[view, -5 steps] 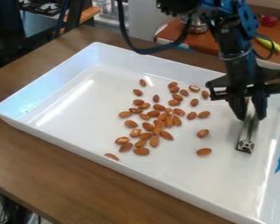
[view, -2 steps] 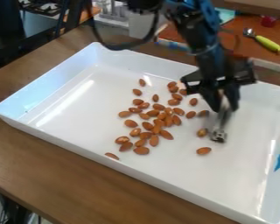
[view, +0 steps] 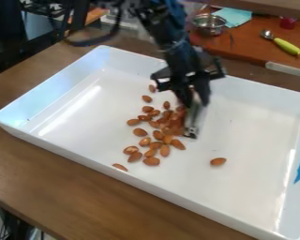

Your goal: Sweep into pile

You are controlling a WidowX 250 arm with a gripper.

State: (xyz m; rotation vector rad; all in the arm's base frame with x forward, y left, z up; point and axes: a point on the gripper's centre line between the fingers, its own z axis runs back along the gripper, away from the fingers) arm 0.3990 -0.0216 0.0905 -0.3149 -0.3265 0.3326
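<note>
Camera view: white tray under jaws, almonds clustered beside metal bar clamped in jaws, one almond apart; metal bowl beyond.

Beyond your gripper, on a reddish-brown wooden surface, you have a metal bowl with a pale-blue cloth just beside it. Farther to the gripper's right in your view lie a yellow-green-handled spoon and a small red object. Your wooden counter extends below the gripper.
</note>
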